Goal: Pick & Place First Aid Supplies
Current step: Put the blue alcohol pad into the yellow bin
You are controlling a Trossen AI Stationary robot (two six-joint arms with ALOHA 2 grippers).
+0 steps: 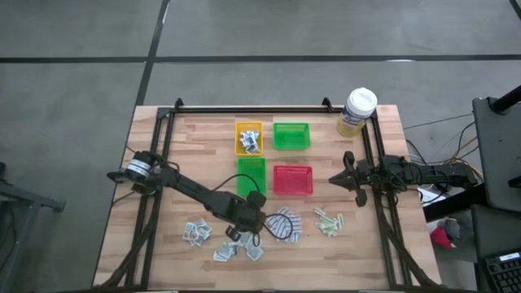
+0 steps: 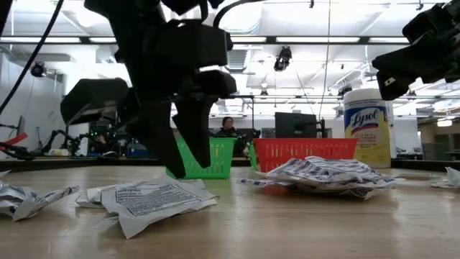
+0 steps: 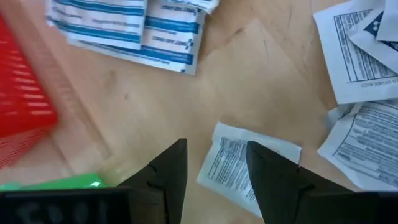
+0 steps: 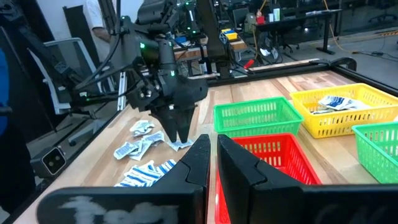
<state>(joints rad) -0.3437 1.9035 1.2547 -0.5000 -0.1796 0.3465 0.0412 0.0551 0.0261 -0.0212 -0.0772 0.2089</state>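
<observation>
Pose: left gripper (image 3: 214, 168) parted, straddling white sachet (image 3: 233, 163) | table (image 3: 261, 81)

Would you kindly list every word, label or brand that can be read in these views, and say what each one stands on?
"Lysol": on the label of the yellow canister, low view.
White-grey sachets: blocks of fine print, too small to read.
Blue-and-white pads: print on the blue stripes, too blurred to read.
No other text is legible.
</observation>
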